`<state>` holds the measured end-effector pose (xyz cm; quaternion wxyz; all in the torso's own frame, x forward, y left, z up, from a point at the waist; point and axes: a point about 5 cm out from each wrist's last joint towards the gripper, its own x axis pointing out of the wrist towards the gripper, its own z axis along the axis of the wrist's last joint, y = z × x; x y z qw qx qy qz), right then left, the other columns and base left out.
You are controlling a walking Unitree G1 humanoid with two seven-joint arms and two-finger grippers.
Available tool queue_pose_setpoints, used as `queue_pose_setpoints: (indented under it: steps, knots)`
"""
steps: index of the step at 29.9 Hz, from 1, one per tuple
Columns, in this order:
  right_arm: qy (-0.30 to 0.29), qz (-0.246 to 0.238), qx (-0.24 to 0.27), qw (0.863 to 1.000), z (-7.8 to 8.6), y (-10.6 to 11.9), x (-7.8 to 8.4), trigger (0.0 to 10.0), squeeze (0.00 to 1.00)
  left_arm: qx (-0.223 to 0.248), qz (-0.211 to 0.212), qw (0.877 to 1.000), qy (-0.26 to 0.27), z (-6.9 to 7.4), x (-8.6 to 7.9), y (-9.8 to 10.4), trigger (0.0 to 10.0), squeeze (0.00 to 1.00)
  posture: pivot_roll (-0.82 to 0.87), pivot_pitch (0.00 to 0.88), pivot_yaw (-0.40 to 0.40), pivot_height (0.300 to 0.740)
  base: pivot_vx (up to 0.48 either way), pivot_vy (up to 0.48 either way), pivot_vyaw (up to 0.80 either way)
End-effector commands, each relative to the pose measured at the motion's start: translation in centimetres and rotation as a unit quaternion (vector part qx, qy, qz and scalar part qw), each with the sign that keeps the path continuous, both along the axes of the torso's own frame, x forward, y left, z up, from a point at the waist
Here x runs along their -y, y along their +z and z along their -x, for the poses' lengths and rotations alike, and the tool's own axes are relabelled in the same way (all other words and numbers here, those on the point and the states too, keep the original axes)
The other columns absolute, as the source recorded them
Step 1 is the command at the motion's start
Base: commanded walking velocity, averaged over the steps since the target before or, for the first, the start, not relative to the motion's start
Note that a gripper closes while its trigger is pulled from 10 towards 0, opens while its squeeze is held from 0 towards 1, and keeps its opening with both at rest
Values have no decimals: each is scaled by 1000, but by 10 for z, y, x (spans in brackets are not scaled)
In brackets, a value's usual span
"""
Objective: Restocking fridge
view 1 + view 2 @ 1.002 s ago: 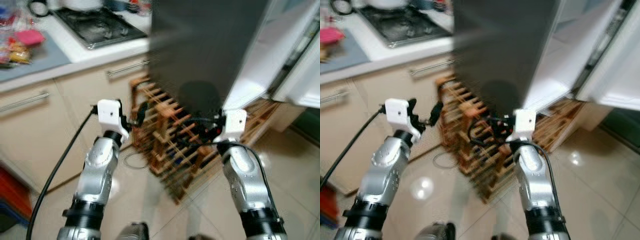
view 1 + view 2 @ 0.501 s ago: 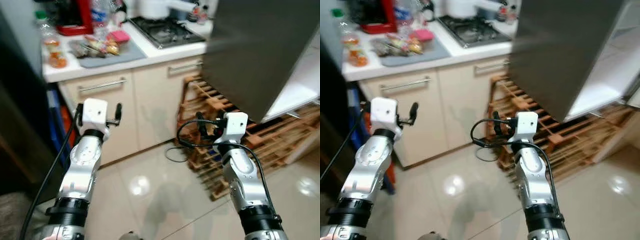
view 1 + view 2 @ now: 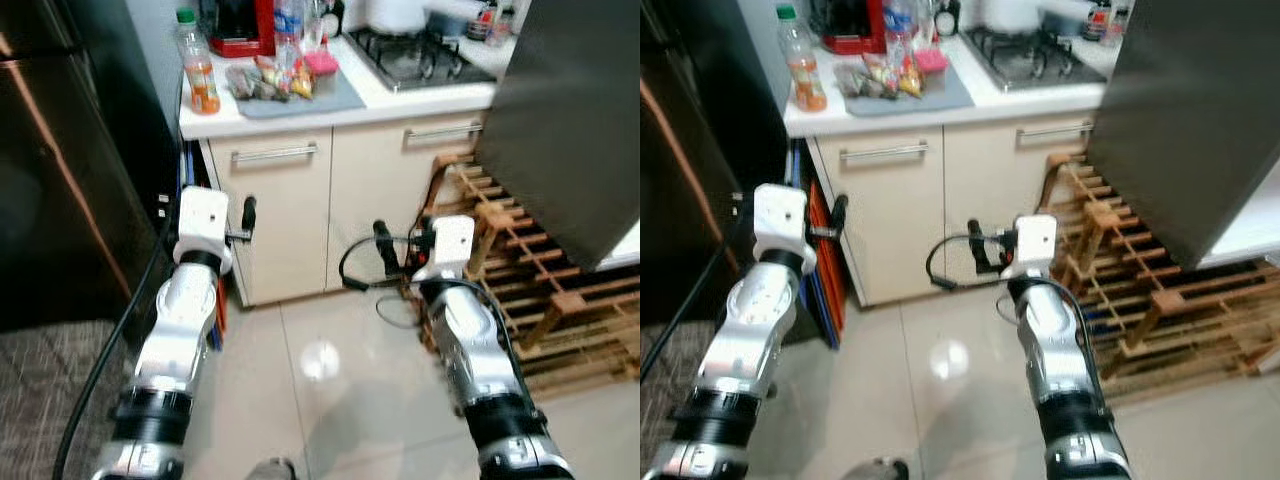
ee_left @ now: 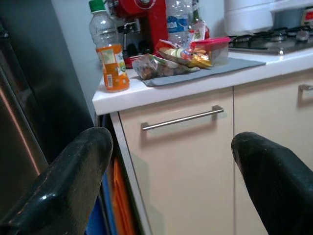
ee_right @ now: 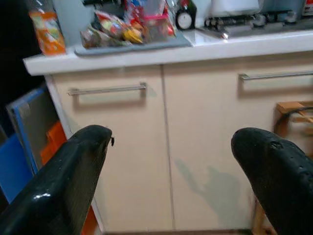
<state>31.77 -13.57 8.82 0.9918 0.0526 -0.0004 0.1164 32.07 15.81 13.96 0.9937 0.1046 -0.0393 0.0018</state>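
Where glossy tiles (image 3: 330, 400) gleam, both hands gape.

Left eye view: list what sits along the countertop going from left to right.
Orange drink bottle → red appliance → grey mat with snack packets and a pink box → gas hob.

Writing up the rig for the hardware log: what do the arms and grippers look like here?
Both arms are glossy silver shells with black collar rings near the base. Each wrist ends in a white boxy block. The left gripper and the right gripper each have two long black fingers with rounded, shiny tips. A black cable trails down the left arm's outer side; another loops from the right wrist.
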Motion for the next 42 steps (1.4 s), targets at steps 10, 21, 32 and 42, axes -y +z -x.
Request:
queue_pose_setpoints:
  steps: [10,21,32,42]
  knots:
    - [-35,11,5,999,-5,2,7,10000,0,-18,7,1000,12,-2,-14,-4,10000,0,40,0,12,740,76,-82,345]
    - [-20,27,39,999,-8,14,-3,10000,0,31,4,999,-7,-11,-15,20,10000,0,37,0,9,740,414,0,174]
    - [-19,25,46,998,-10,17,-6,10000,0,59,5,998,-12,-12,-10,32,10000,0,44,0,-2,740,480,0,44]
    - [-4,19,66,998,-12,26,-11,10000,0,74,14,997,-2,-13,-10,38,10000,0,42,0,-7,740,480,0,0]
